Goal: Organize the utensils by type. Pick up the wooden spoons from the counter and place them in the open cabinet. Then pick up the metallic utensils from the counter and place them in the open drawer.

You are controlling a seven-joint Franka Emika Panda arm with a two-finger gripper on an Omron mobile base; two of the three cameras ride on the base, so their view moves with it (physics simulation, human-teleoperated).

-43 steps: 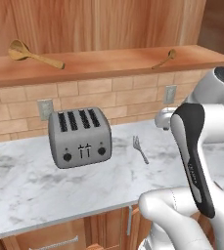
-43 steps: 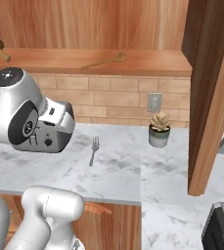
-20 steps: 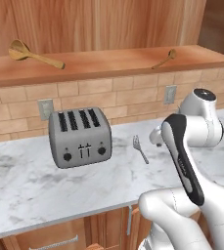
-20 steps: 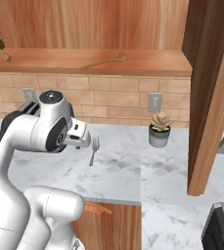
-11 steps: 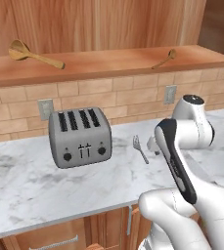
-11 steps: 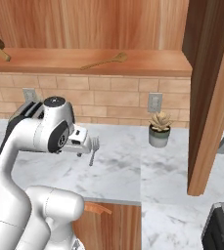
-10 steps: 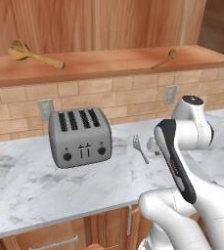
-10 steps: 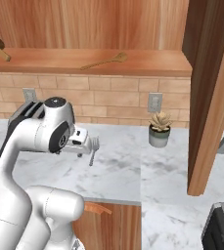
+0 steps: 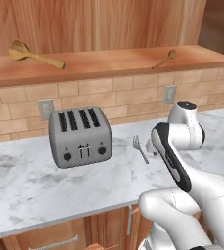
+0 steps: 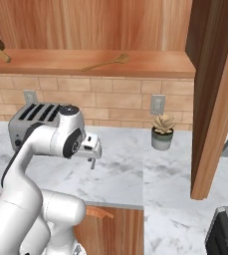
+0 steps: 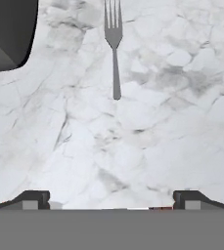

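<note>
A slim silver fork (image 11: 114,46) lies on the white marble counter (image 9: 30,180), right of the toaster; it shows too as the fork (image 9: 141,148) beside my arm. My gripper (image 11: 111,199) is open and empty, pointing down at the counter, with the fork's handle end lying ahead of its fingertips (image 11: 33,197). From the right base, the gripper (image 10: 91,158) hangs low over the marble. On the open cabinet's shelf (image 9: 108,66) lie a wooden spoon (image 9: 35,55) at the left and a slimmer brown spoon (image 9: 164,58) at the right.
A grey four-slot toaster (image 9: 80,137) stands left of the fork; its dark corner (image 11: 8,29) shows in the hand view. A small potted plant (image 10: 162,132) sits by the wall. The open cabinet door (image 10: 215,94) hangs at the right. A dark basin (image 10: 227,234) lies at the lower right.
The arm has folded down and the hand has dropped from high up to low over the counter at the fork. The fork, spoons and toaster have not moved.
</note>
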